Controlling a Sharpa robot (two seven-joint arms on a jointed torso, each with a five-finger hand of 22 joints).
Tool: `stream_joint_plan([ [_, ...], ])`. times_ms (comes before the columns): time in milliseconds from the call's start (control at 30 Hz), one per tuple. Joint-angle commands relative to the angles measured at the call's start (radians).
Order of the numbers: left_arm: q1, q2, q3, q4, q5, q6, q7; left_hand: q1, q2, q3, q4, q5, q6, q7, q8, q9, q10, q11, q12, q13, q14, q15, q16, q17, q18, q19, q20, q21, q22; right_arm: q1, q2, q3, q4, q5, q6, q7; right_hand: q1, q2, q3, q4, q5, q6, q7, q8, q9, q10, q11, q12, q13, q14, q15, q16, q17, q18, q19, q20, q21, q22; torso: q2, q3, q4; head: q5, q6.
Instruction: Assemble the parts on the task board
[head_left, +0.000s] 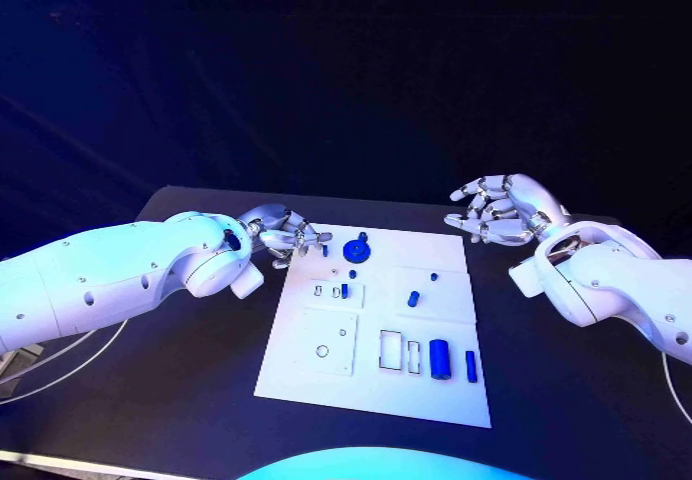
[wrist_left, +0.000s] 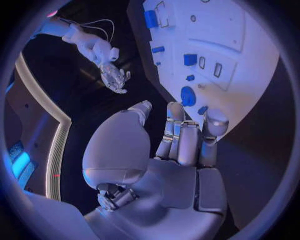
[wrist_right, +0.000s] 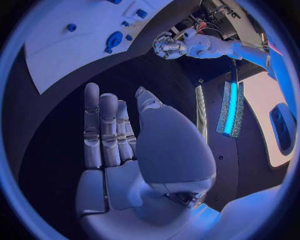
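Observation:
The white task board lies in the middle of the table. On it are a round blue part near the far edge, small blue parts in the middle, and a blue cylinder beside a slim blue bar near the front. My left hand hovers at the board's far left corner, fingers apart, holding nothing. My right hand hangs beyond the far right corner, fingers apart and empty. The left wrist view shows my left hand at the board's edge, the round part beyond its fingertips. In the right wrist view my right hand is off the board.
The board has several empty rectangular slots and a small ring hole. Black table surrounds the board on all sides. A cable trails under my left arm.

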Motion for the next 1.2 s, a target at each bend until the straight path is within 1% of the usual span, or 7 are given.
stream_joint_plan([
  [33,0.001,0.013,-0.001,-0.001,-0.144,0.079,-0.147,-0.016,0.0,-0.007,0.002,-0.002,-0.002,-0.009,0.008,0.004,0.008,-0.002,0.006,0.001,0.007,-0.003,0.005,0.003,-0.018,0.009,-0.003,0.005,0.003,-0.005,0.0,0.0,-0.029,0.094,-0.053,0.068,-0.007,0.007,-0.001,0.0,0.003,-0.005,-0.001,0.01,-0.005,-0.002,-0.009,-0.022,-0.034,-0.014,0.002,-0.047,-0.019,0.012,-0.007,0.003,-0.032,-0.023,-0.014,-0.0084,0.001,0.008,-0.006],
  [167,0.001,0.029,-0.002,-0.01,-0.172,0.087,-0.181,-0.019,-0.001,-0.01,0.002,-0.002,-0.002,-0.01,0.011,0.006,0.01,-0.003,0.008,0.004,0.01,-0.004,0.007,0.008,-0.019,0.013,-0.004,0.007,0.008,-0.011,0.001,0.0,-0.055,0.121,-0.06,0.079,-0.008,0.004,0.004,0.0,0.003,-0.008,0.003,0.016,-0.015,-0.007,-0.004,-0.065,-0.091,-0.027,0.008,-0.127,-0.041,0.012,-0.014,0.009,-0.085,-0.064,-0.014,-0.0176,0.0011,0.013,-0.007],
  [300,0.001,0.052,-0.003,-0.02,-0.196,0.106,-0.204,-0.024,-0.001,-0.013,0.001,-0.002,-0.002,-0.012,0.017,0.012,0.027,-0.006,0.022,0.024,0.02,-0.007,0.013,0.026,-0.023,0.03,-0.006,0.016,0.028,-0.019,0.001,0.0,-0.077,0.136,-0.062,0.088,-0.007,0.002,0.007,0.0,0.003,-0.01,0.006,0.019,-0.021,-0.008,-0.001,-0.09,-0.125,-0.027,0.011,-0.176,-0.051,0.012,-0.014,0.013,-0.116,-0.091,-0.013,-0.0268,0.0027,0.015,0.0],
  [533,0.003,0.09,-0.003,-0.034,-0.209,0.13,-0.233,-0.029,-0.002,-0.017,0.001,-0.002,-0.002,-0.014,0.023,0.017,0.037,-0.008,0.031,0.034,0.028,-0.009,0.018,0.041,-0.024,0.037,-0.008,0.02,0.036,-0.029,0.004,0.0,-0.099,0.148,-0.063,0.094,-0.008,0.001,0.008,0.0,0.003,-0.014,0.008,0.022,-0.025,-0.011,0.002,-0.101,-0.145,-0.027,0.014,-0.208,-0.054,0.011,-0.014,0.016,-0.137,-0.108,-0.006,-0.0362,0.0021,0.004,0.006],
  [767,0.004,0.112,-0.003,-0.042,-0.213,0.152,-0.252,-0.031,-0.003,-0.02,0.001,-0.003,-0.003,-0.015,0.025,0.019,0.039,-0.008,0.033,0.036,0.032,-0.009,0.021,0.049,-0.026,0.043,-0.009,0.023,0.042,-0.033,0.008,0.0,-0.106,0.15,-0.062,0.092,-0.008,-0.001,0.008,0.0,0.003,-0.016,0.01,0.024,-0.028,-0.014,0.004,-0.107,-0.156,-0.028,0.016,-0.225,-0.055,0.011,-0.016,0.018,-0.149,-0.118,-0.005,-0.0356,0.0,0.002,0.003],
  [1067,0.005,0.132,-0.003,-0.048,-0.26,0.207,-0.298,-0.04,-0.006,-0.028,0.002,-0.004,-0.004,-0.016,0.031,0.025,0.043,-0.01,0.037,0.039,0.037,-0.011,0.025,0.058,-0.027,0.049,-0.011,0.027,0.05,-0.034,0.008,0.0,-0.108,0.153,-0.059,0.088,-0.013,-0.002,0.013,0.0,0.003,-0.022,0.017,0.037,-0.038,-0.015,0.012,-0.158,-0.233,-0.038,0.027,-0.35,-0.071,0.011,-0.029,0.03,-0.214,-0.177,-0.003,-0.031,0.0019,0.003,-0.011],
  [1200,0.005,0.136,-0.003,-0.047,-0.301,0.223,-0.312,-0.044,-0.006,-0.032,0.002,-0.004,-0.003,-0.017,0.034,0.027,0.043,-0.01,0.037,0.039,0.038,-0.011,0.025,0.059,-0.028,0.051,-0.012,0.028,0.052,-0.034,0.007,0.0,-0.106,0.155,-0.059,0.086,-0.014,-0.002,0.013,0.0,0.003,-0.023,0.017,0.037,-0.039,-0.015,0.013,-0.16,-0.238,-0.037,0.027,-0.358,-0.071,0.011,-0.028,0.031,-0.218,-0.181,0.0,-0.0303,0.0026,0.003,-0.014],
])
